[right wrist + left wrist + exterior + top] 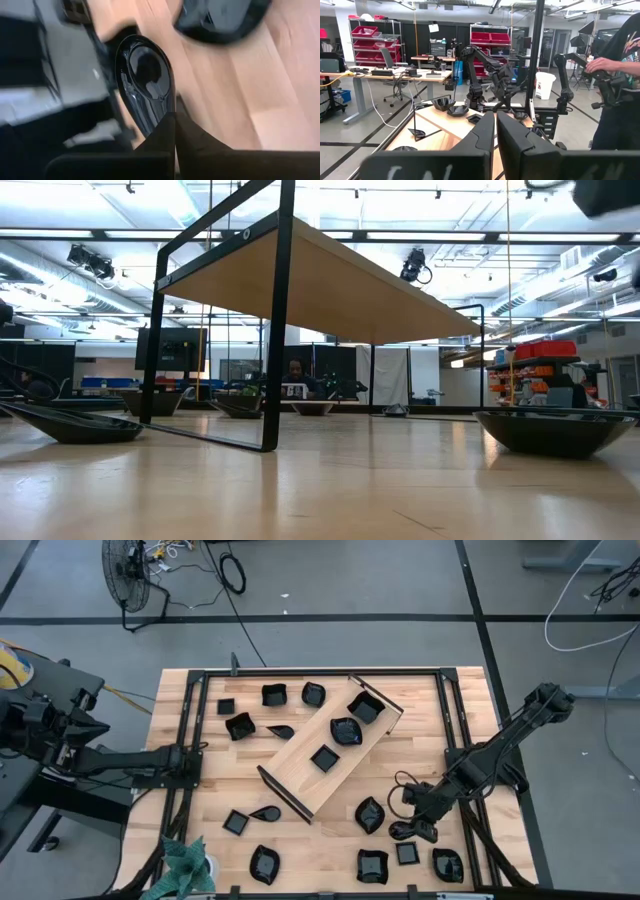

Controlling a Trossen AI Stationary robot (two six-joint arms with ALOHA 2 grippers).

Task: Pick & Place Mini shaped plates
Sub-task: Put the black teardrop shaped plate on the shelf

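Several glossy black mini plates lie scattered on the wooden table (300,840). Three more sit in the long light-wood tray (300,768), which lies slantwise at the middle. My right gripper (413,830), near the table's near right corner, is shut on a teardrop-shaped mini plate (145,75), which shows in the high view beside the fingers (399,831). Another plate (220,17) lies just beyond it. My left gripper (495,131) waits shut at the table's left edge (186,756), touching nothing. My right gripper pinches the teardrop plate between its two fingers at the rim of its narrow end (161,116). The plate stands tilted on edge beyond the fingertips, its hollow face toward the wrist camera. Whether any part still rests on the table, I cannot tell.
A black metal frame (320,672) runs around the table top. A green paper plant (186,868) stands at the near left corner. Plates (372,866) (448,865) lie close to the right gripper. A person (620,85) stands beyond the table's far right.
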